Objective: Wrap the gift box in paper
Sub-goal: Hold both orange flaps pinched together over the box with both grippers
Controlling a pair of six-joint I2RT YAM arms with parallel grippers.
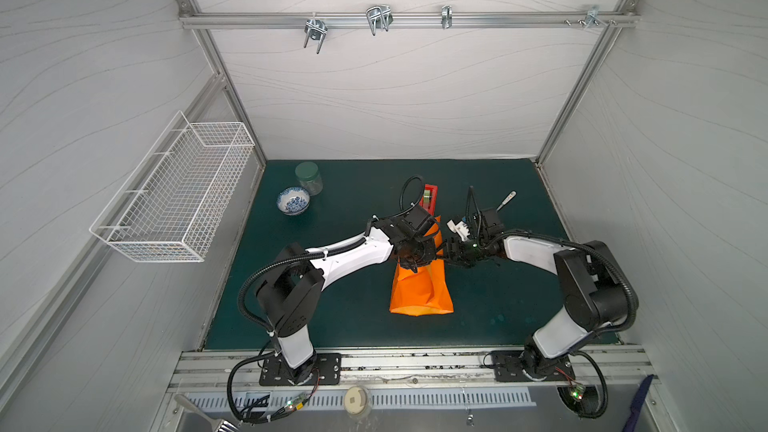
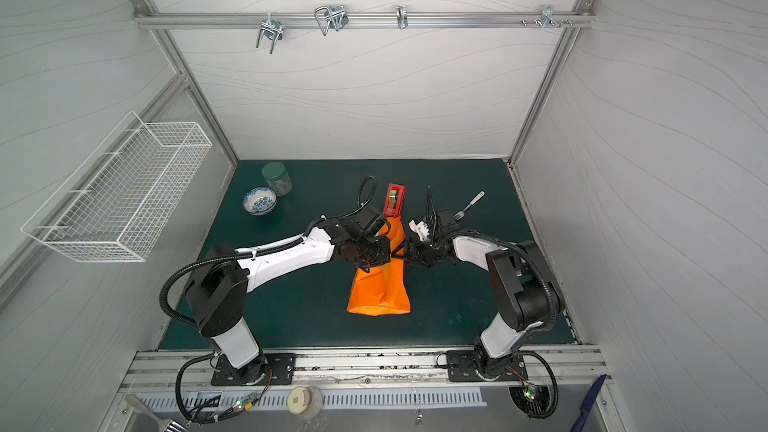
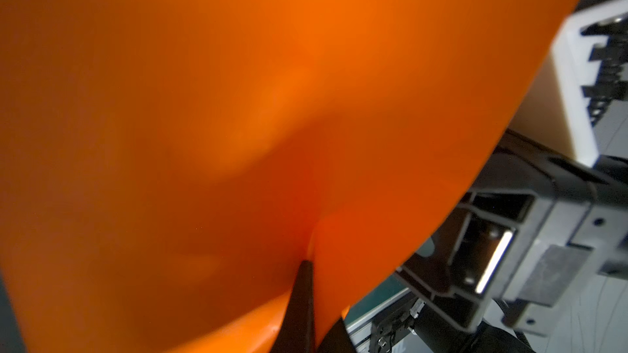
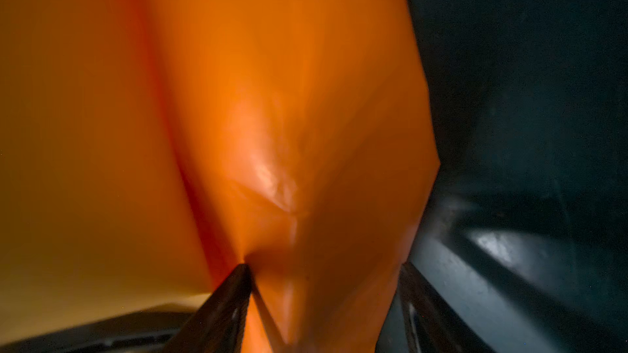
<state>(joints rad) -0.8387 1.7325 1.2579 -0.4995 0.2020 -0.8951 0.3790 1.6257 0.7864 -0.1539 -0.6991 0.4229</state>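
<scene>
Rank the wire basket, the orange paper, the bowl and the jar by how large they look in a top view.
1. wire basket, though it hangs on the wall, seemingly nearer the camera, which may enlarge it.
2. orange paper.
3. bowl and jar: too alike to rank.

paper (image 1: pixel 419 288): middle of desk (image 1: pixel 332 317), between my left claw (image 3: pixel 306 271) and right claw (image 4: pixel 324 266)
tape dispenser (image 1: pixel 430 199): just behind paper
bowl (image 1: pixel 293 200): far left, jar (image 1: pixel 309 178) just behind
fork (image 2: pixel 469 204): back right
</scene>
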